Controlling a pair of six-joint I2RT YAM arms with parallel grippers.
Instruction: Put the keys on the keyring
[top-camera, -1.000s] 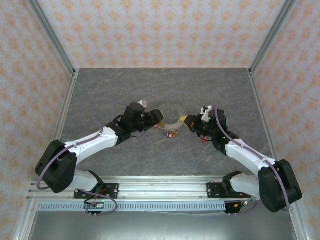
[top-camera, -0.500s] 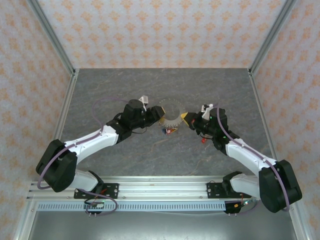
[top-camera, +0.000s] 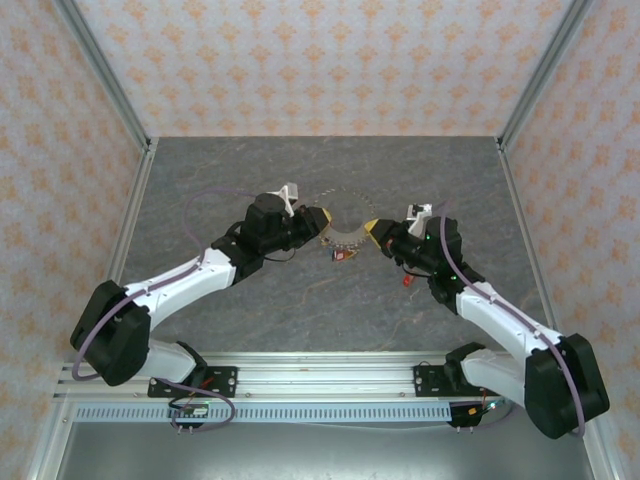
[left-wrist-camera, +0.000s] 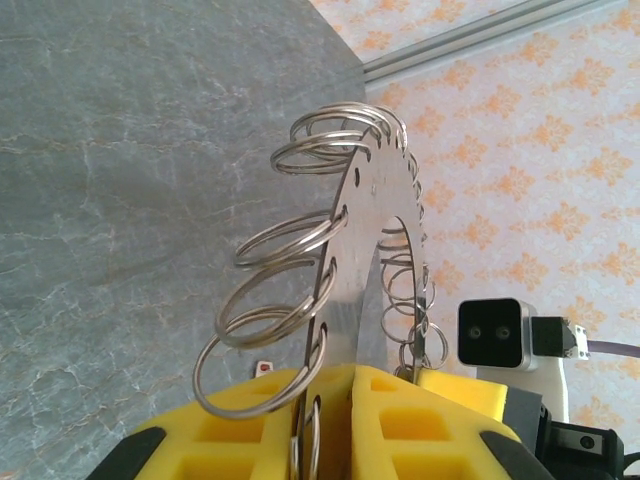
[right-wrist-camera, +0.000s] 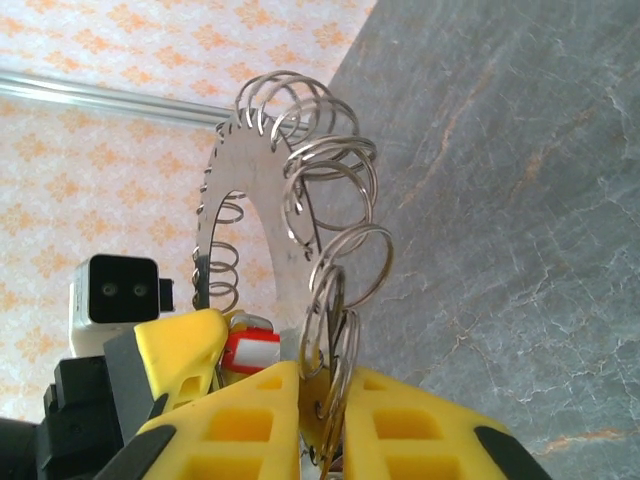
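Note:
The keyring (top-camera: 345, 239), a flat toothed ring carrying several wire split rings, hangs on edge above the table between both arms. My left gripper (top-camera: 316, 222) is shut on its left rim; in the left wrist view the yellow pads (left-wrist-camera: 280, 400) pinch the keyring (left-wrist-camera: 365, 220) edge-on. My right gripper (top-camera: 372, 232) is shut on the opposite rim, with the plate and split rings between its pads (right-wrist-camera: 260, 400). Keys (top-camera: 342, 254) with coloured tags dangle under the ring. A red-tagged key (right-wrist-camera: 250, 350) hangs beside the right fingers. Another red-tagged key (top-camera: 407, 280) lies on the table.
The grey marbled table (top-camera: 300, 170) is walled by patterned panels with metal corner posts (top-camera: 110, 80). The loose red tag (left-wrist-camera: 263, 368) also shows on the table below the right gripper. The arms' bases sit on the rail (top-camera: 320, 385) at the near edge.
My left gripper has closed onto the keyring's left rim. Both grippers and the ring have shifted slightly away from the bases, the hanging keys moving with them.

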